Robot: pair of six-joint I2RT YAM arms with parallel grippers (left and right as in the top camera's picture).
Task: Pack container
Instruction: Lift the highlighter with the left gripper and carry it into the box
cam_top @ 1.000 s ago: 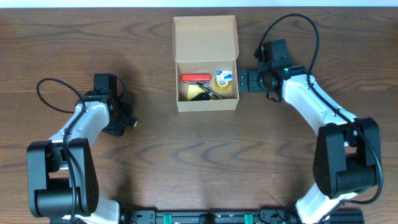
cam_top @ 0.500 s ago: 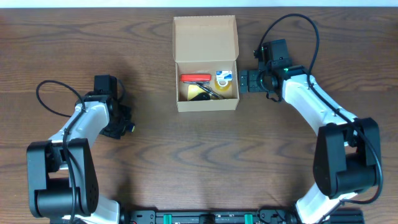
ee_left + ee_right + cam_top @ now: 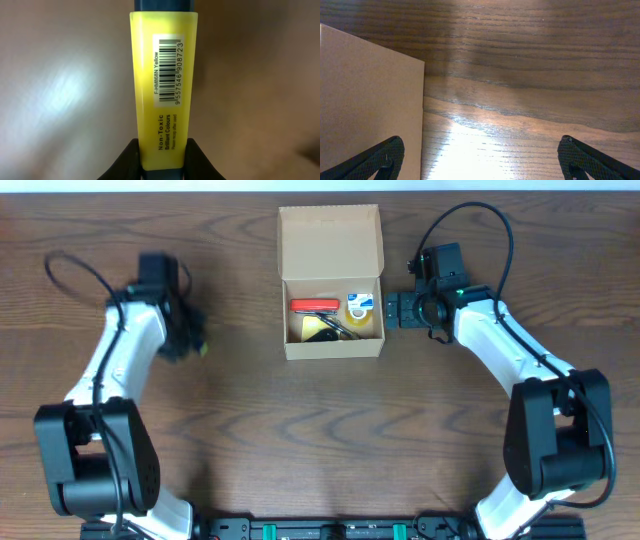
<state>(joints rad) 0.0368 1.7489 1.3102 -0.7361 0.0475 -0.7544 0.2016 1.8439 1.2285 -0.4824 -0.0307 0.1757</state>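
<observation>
My left hand point(image 3: 165, 162) pinches the yellow highlighter point(image 3: 164, 75), mid-carry I judge; next it must travel off to its right, over the container point(image 3: 334, 348), beside my wide-open right hand point(image 3: 391, 310).

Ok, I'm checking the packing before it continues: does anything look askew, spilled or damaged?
Nothing stands out. The container sits square, lid open, undamaged, its items inside. The yellow highlighter is held straight in the left end effector.
</observation>
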